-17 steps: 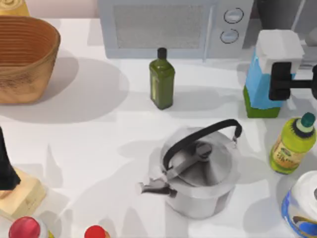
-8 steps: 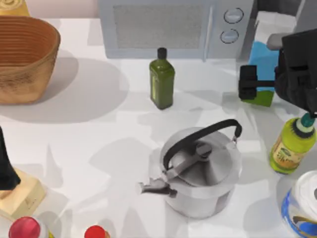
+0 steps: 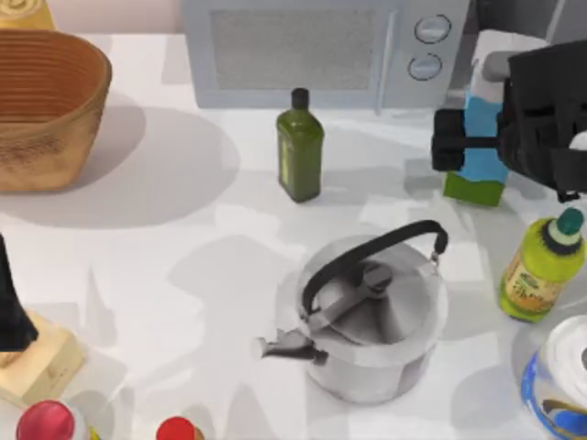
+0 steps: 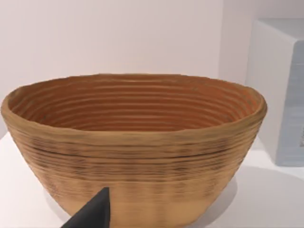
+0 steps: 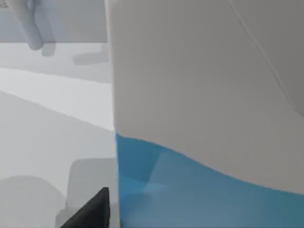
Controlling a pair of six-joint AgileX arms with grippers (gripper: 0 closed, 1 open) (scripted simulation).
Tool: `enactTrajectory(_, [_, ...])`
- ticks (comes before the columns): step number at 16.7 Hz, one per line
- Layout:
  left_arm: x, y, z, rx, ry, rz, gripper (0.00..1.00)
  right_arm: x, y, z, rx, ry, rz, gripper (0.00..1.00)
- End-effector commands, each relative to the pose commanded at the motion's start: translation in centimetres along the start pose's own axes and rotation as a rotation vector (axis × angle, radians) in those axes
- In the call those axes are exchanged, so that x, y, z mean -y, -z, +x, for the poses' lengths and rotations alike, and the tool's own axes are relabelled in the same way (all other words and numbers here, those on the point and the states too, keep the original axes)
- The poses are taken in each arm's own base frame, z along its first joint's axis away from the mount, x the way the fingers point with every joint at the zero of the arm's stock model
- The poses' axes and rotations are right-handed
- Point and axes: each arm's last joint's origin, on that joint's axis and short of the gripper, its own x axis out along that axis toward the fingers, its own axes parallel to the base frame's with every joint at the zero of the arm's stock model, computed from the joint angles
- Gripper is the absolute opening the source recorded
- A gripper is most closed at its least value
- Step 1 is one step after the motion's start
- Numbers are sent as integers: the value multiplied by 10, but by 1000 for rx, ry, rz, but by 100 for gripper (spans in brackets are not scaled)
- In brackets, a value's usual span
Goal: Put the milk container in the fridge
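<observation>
The milk container [image 3: 479, 124] is a tall carton with a white top, blue body and green base band. It leans at the back right, in front of the dark grey fridge [image 3: 509, 14]. My right gripper [image 3: 475, 144] is shut on its blue body, one black finger [image 3: 449, 144] on the carton's left face and the other hidden behind it. In the right wrist view the carton [image 5: 199, 95] looms close beside a dark fingertip [image 5: 92, 211]. My left arm [image 3: 9, 307] is parked at the left edge, and its fingertip [image 4: 92, 213] stands off-centre in front of the basket [image 4: 133, 142].
A grey microwave [image 3: 312, 50] stands left of the fridge. Nearby are a dark green bottle [image 3: 300, 147], a steel kettle [image 3: 371, 316], a yellow-green bottle [image 3: 539, 270] and a blue-white tub [image 3: 559, 376]. The woven basket [image 3: 46, 110] sits back left, and red caps [image 3: 44, 422] front left.
My right gripper has swung leftward and toward the back with the milk container in it. The carton now leans, and the arm's black body covers its right side.
</observation>
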Motion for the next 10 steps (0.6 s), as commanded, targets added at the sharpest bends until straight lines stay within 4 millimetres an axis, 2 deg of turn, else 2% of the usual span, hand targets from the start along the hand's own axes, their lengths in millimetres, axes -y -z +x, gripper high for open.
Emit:
enactTrajectory(5, [0, 0, 0, 0, 0, 0, 100, 0, 3, 28, 0, 0, 0, 100])
enactTrajectory(10, [0, 0, 0, 0, 0, 0, 100, 3, 9, 31, -1, 0, 0, 100])
